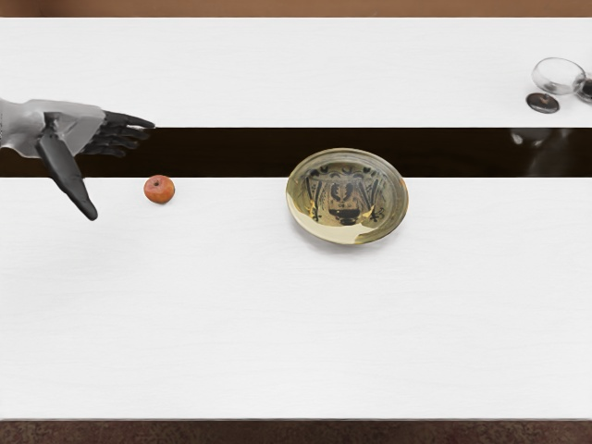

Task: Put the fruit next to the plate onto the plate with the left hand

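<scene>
Plate [347, 195] sits a bit right of centre on the counter [296, 314], right up against the gap [231, 153] running across the frame. Fruit [159, 189] is on the counter over to the left, level with the plate and well apart from it. Left hand [88, 132] hangs upper left, just behind the fruit, not touching. A glass [558, 76] sits in the upper right corner, beyond the gap.
</scene>
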